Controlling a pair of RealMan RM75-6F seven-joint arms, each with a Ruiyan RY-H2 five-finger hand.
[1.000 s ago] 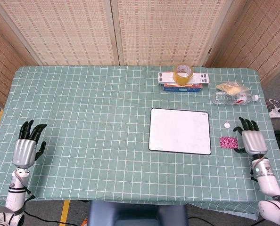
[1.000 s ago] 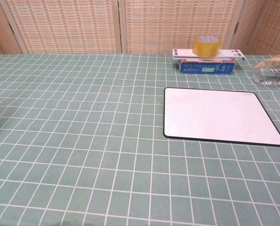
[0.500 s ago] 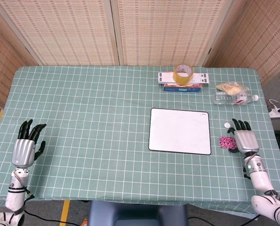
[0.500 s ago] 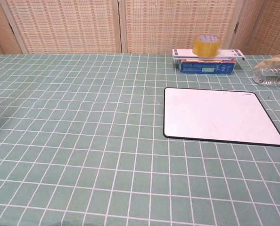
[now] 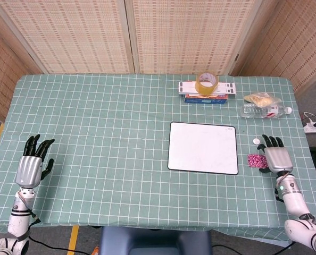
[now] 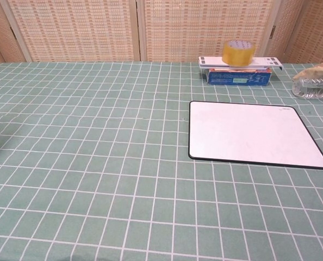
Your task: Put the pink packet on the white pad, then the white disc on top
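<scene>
Fig.: table w/ green checked cloth (image 5: pixel 121 127), head view above, chest view from the front edge. White pad (image 5: pixel 203 147) lies bare right of centre; nothing on it in either view, so neither step of the task is done. Pink packet (image 5: pixel 255 160) sits flat on the cloth just right of the pad, apart from its black border. White disc (image 5: pixel 257 141) lies on the cloth a little behind the packet, also off the pad. Right hand (image 5: pixel 276 158) is palm-down just beside the packet on its right, fingers extended and spread, thumb side at or touching the packet's edge; contact can't be confirmed at this res. It holds nothing. Left hand (image 5: pixel 31 166) hovers near the table's left front edge, well apart from all task items, fingers splayed, empty. Neither hand shows in chest view. Background: yellow tape roll (image 5: pixel 206 81) atop a white rack over a blue box (image 5: pixel 206 99), plus a water bottle (image 5: pixel 262 110) lying on its side w/ a bagged item behind it. Judgement: task at its very start; right hand appears set to take the packet. Remaining: grasp packet, place on pad, then fetch disc and set it on top.
</scene>
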